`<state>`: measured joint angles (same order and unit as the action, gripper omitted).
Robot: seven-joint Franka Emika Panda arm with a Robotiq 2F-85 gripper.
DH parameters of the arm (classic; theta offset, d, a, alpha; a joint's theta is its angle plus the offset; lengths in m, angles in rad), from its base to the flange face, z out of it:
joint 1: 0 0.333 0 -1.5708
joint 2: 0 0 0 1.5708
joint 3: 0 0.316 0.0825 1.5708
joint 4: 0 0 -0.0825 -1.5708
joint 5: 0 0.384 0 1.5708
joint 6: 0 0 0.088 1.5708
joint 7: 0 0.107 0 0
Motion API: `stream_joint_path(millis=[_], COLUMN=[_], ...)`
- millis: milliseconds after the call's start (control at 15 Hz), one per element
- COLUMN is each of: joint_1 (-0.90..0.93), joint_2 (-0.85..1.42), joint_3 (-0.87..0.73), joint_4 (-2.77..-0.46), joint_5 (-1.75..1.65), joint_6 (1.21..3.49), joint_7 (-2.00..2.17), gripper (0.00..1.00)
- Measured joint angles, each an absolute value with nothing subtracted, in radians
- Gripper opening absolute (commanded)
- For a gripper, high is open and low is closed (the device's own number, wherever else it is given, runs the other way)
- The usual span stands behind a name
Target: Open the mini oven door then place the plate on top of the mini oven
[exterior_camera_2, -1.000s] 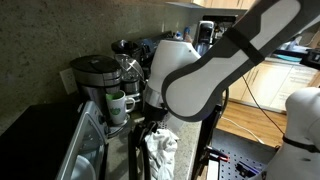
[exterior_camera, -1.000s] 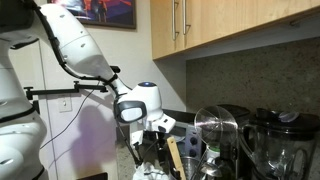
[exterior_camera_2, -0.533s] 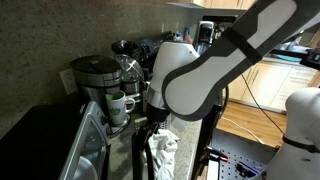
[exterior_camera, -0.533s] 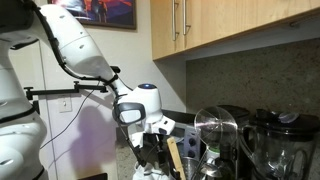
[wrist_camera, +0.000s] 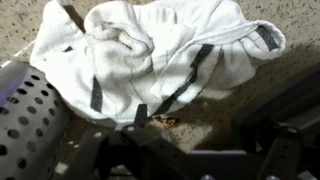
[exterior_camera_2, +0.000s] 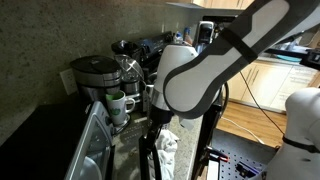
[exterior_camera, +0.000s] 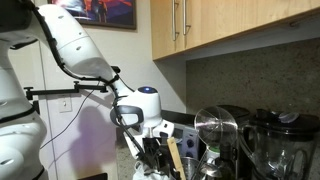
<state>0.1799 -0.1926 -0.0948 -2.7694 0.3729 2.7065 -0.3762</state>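
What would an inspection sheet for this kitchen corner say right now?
Surface: speckled stone counter, small crumbs by the cloth.
Job's things: black boxy mini oven at the counter's end; whether its door is open is unclear; plate, nothing seen.
Clutter: white striped cloth, clear blender jars, white mug.
Gripper: dark gripper open, empty, above the cloth.
Cables: thin black cable along the wall.
Surroundings: wooden cabinets.

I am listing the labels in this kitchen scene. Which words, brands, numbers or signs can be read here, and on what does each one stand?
None: no text can be read in any view.
The framed picture on the wall: any lettering is too blurred.
The blender jar: any marks are too small.
The white cloth: dark stripes only, no print.
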Motion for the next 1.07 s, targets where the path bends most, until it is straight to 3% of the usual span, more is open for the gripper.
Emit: stream_joint_path(millis=[400, 1067], joint_1=[0.189, 0.342], joint_2=[-0.189, -0.169], joint_3=[-0.111, -0.247], joint_4=[-2.771, -2.772], joint_5=[0.415, 0.73], joint_6=[2.732, 2.804], joint_7=[-0.564, -1.25], gripper=[1.0, 1.0])
